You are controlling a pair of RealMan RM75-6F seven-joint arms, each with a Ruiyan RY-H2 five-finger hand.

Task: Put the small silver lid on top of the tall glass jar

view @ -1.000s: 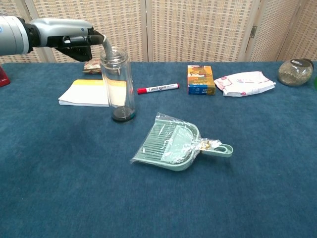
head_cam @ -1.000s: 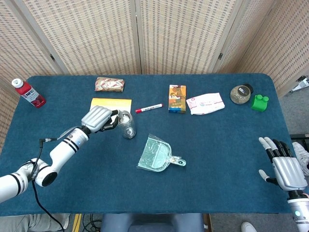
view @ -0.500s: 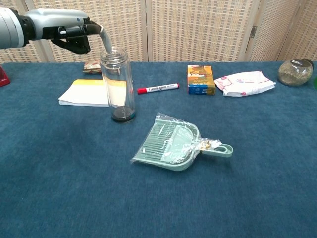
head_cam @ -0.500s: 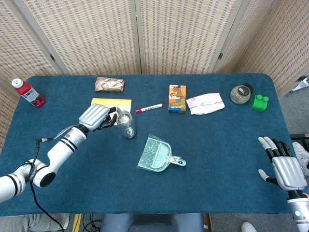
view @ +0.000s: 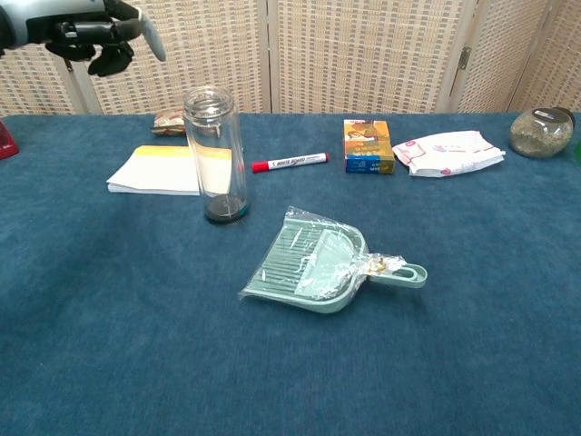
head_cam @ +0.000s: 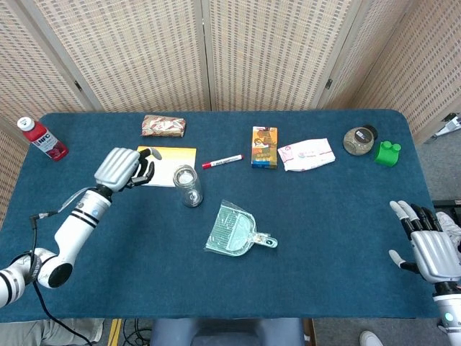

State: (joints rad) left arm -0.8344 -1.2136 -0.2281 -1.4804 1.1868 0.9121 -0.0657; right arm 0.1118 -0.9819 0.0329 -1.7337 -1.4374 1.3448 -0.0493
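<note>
The tall glass jar [head_cam: 190, 189] [view: 216, 159] stands upright left of the table's middle, with something dark at its bottom. No lid sits on its mouth. My left hand [head_cam: 122, 167] [view: 91, 34] hangs to the left of the jar, clear of it. It holds nothing; its fingers are loosely bent and the thumb sticks out toward the jar. My right hand [head_cam: 426, 249] lies at the front right edge of the table, fingers spread and empty, far from the jar.
A yellow notepad [head_cam: 170, 153] lies just behind the jar, a red marker [head_cam: 222, 161] to its right. A green dustpan in plastic wrap [head_cam: 234, 229] lies in front. Along the back: a red bottle [head_cam: 43, 138], snack packet [head_cam: 163, 126], orange box [head_cam: 264, 147], white pouch [head_cam: 307, 154], grain jar [head_cam: 358, 140], green object [head_cam: 387, 153].
My left hand has moved away from the jar's mouth and drawn back to the left and upward. The jar stays open. The right hand has barely moved.
</note>
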